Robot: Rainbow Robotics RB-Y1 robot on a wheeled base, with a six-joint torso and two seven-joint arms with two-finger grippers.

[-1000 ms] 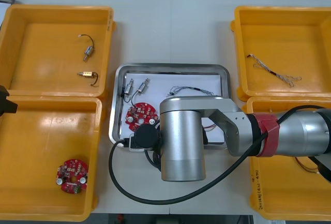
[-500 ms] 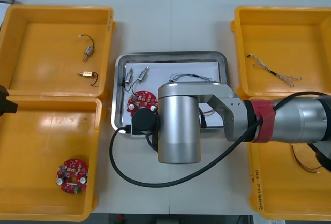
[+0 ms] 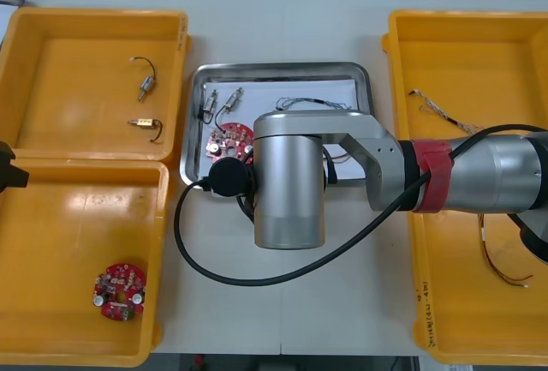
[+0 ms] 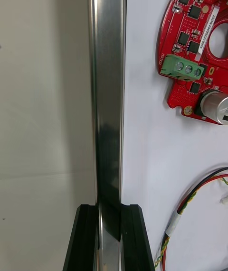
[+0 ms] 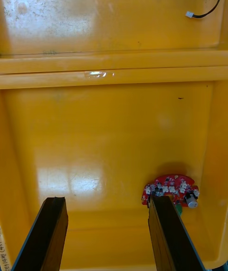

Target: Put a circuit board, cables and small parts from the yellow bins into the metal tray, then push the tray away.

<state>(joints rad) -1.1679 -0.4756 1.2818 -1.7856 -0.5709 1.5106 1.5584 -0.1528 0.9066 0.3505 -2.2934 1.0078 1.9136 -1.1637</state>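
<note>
Evidently pushing: my right gripper (image 4: 109, 207) pinched the metal tray (image 4: 107, 62) rim; a straight shove was needed next. Left gripper (image 5: 105, 200) spread, parked left of tray.

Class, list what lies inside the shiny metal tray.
Visible: round red circuit board, two small metal parts, thin dark cable, red-and-yellow cable. The right tool grips the tray's rim; its arm covers the rest. Left tool: open over a yellow bin.
</note>
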